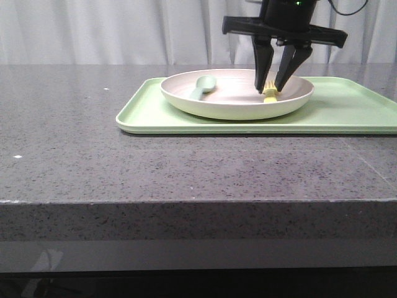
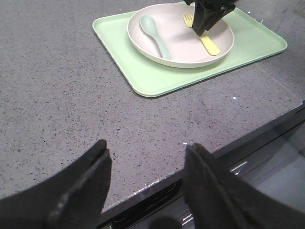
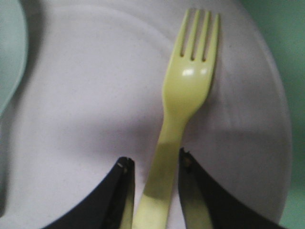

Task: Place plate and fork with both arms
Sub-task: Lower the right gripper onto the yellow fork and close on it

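Note:
The pinkish-cream plate (image 1: pixel 236 108) (image 2: pixel 181 43) (image 3: pixel 71 95) sits on a light-green tray. The yellow fork (image 1: pixel 271 96) (image 2: pixel 209 44) (image 3: pixel 188 86) lies flat inside the plate on its right side, tines pointing away from the front edge. My right gripper (image 1: pixel 271 89) (image 2: pixel 202 28) (image 3: pixel 155 162) reaches down into the plate and straddles the fork's handle. Its fingers are open, with a narrow gap on each side of the handle. My left gripper (image 2: pixel 147 152) hangs open and empty over the bare table near its front edge; the front view does not show it.
A pale grey-green spoon (image 1: pixel 203 85) (image 2: pixel 155 33) (image 3: pixel 9 57) lies in the plate's left half. The flat rectangular tray (image 1: pixel 347 112) (image 2: pixel 157 81) sits toward the back right of the grey speckled table (image 1: pixel 124 167). The table's front edge (image 2: pixel 200 157) runs just under the left gripper.

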You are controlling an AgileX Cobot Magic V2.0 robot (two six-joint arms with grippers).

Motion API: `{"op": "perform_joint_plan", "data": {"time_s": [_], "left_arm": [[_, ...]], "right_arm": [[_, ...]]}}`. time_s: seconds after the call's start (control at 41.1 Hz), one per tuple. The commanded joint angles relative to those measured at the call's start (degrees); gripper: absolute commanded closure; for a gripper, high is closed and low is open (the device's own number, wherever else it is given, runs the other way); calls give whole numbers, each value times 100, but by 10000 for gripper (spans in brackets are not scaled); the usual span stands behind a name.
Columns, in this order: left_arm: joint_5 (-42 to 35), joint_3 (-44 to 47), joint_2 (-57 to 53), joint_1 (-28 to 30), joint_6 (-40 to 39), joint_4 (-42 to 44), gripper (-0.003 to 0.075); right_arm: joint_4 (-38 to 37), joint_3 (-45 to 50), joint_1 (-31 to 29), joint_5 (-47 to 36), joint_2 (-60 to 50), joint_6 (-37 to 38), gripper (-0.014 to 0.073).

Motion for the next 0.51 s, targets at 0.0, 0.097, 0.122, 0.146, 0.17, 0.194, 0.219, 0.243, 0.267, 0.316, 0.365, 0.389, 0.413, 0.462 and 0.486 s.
{"op": "perform_joint_plan", "data": {"time_s": [0.0,0.097,0.122,0.146,0.17,0.194,0.219,0.243,0.267,0.316,0.365,0.389,0.413,0.462,0.486], "left_arm": [[-382,-126,30,-35,19,-73,364],[-382,-126,30,-35,19,-73,364],[-382,-126,30,-35,19,-73,364],[-382,-126,30,-35,19,-73,364],[-382,-126,30,-35,19,-73,364],[-382,-126,30,-35,19,-73,364],[-382,-126,30,-35,19,-73,364],[-382,-126,30,-35,19,-73,364],[-382,-126,30,-35,19,-73,364],[-382,-126,30,-35,19,-73,364],[-382,-126,30,-35,19,-73,364],[-382,-126,30,-35,19,-73,364],[-382,-126,30,-35,19,-73,364],[-382,-126,30,-35,19,-73,364],[-382,-126,30,-35,19,-73,364]], "right_arm": [[-90,-205,-51,-5,-258,18,333],[-105,-205,-51,-43,-179,24,333],[-105,-205,-51,-61,-154,24,333],[-105,-205,-51,-87,-136,24,333],[-105,-205,-51,-100,-130,24,333],[-110,-205,-51,-99,-111,24,333],[-111,-205,-51,-112,-104,24,333],[-111,-205,-51,-112,-98,24,334],[-111,-205,-51,-112,-98,24,335],[-111,-205,-51,-112,-98,24,336],[-111,-205,-51,-106,-98,24,336],[-111,-205,-51,-95,-98,24,339],[-111,-205,-51,-89,-98,19,345],[-111,-205,-51,-66,-98,19,378],[-111,-205,-51,-61,-98,19,397]]}}
